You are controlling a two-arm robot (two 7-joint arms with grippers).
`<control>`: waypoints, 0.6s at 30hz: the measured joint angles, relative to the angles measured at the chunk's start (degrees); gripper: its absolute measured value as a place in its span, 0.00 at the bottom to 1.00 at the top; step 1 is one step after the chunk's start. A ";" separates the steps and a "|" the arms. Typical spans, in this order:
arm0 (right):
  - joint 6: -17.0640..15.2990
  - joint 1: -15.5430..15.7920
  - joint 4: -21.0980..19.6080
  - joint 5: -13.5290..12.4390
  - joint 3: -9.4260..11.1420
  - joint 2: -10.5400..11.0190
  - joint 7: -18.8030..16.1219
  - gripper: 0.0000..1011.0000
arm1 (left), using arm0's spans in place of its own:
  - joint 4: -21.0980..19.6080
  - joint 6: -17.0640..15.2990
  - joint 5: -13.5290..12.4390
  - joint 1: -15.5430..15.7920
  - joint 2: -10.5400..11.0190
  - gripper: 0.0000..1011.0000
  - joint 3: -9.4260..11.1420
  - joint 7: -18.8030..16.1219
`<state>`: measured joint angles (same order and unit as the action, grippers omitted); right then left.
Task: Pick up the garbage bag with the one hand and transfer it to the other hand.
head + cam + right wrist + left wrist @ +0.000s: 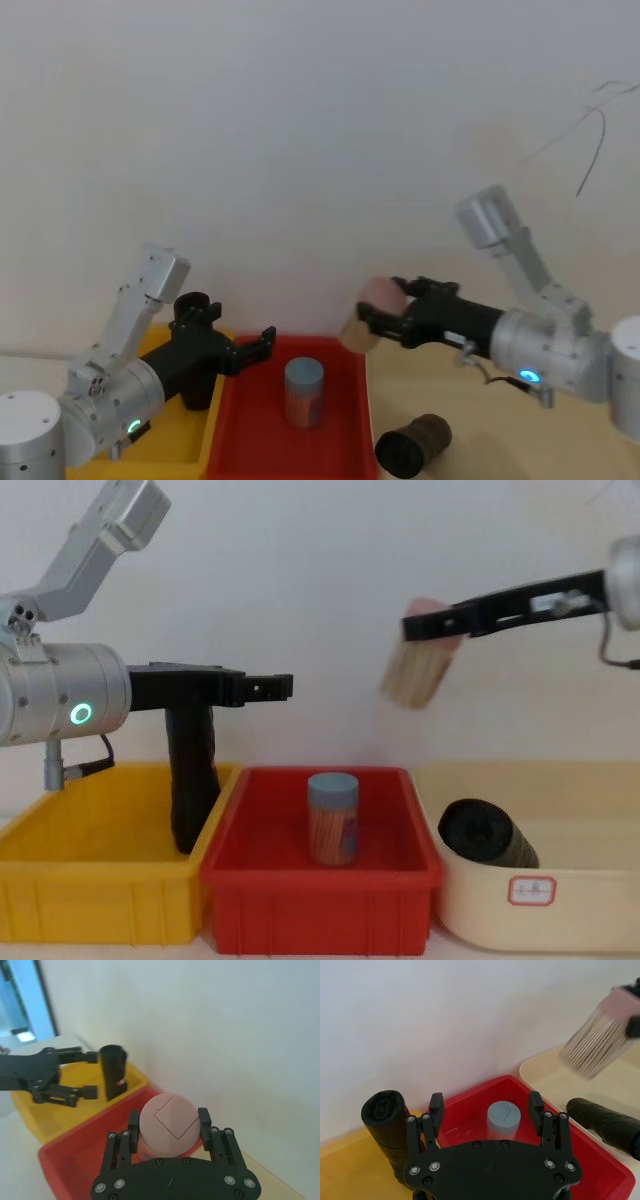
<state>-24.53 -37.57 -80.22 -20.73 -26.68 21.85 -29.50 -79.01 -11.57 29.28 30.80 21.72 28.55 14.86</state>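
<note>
Three bins stand side by side in front of a plain pale wall: a yellow bin (90,880) on the robot's left, a red bin (320,905) in the middle, and a cream bin (560,900) on the right with a small label on its front wall.

The left arm, silver with a green glowing ring, reaches in from the left. Its gripper (265,687) hangs in the air above the red bin's left wall, with its two black fingers spread apart and nothing between them.

The right arm, silver with a blue glowing ring, reaches in from the right. Its gripper (385,310) is raised above the boundary between the red and cream bins and is clamped on a pink-capped jar (167,1125) full of thin pale sticks, which hangs tilted in the air with its cap up toward the right arm.

The garbage bag (192,780), a thick black roll, stands upright in the yellow bin at its right end, close to the wall it shares with the red bin. A small red-and-white sticker shows on its side in the right wrist view. It stands just beside the left gripper, and no finger touches it.

A second black roll (487,835) lies on its side in the cream bin, at its left end.

A blue-capped jar (332,818) stands upright near the middle of the red bin.
</note>
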 joint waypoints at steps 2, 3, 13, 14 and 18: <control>0.00 1.20 -1.47 -0.52 1.50 0.99 0.91 0.67 | 0.00 0.00 0.00 0.00 0.01 0.99 0.00 0.00; 0.01 1.93 -2.33 -0.80 2.29 1.66 1.47 0.67 | 0.00 0.00 0.00 0.00 0.00 0.99 0.00 0.00; -0.38 6.16 -5.58 -1.60 5.42 5.54 3.79 0.67 | 0.00 0.00 0.00 0.00 0.00 0.99 0.00 0.00; -0.48 6.77 -5.77 -1.65 5.67 6.14 4.00 0.67 | 0.00 0.00 0.00 0.00 0.01 0.99 0.00 0.00; -0.72 7.94 -5.81 -1.67 5.92 7.31 4.43 0.67 | 0.00 0.00 0.00 0.00 0.00 0.99 0.00 0.00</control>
<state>-25.25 -29.63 -86.03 -22.40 -20.76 29.16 -25.07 -79.01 -11.57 29.28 30.80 21.72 28.55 14.86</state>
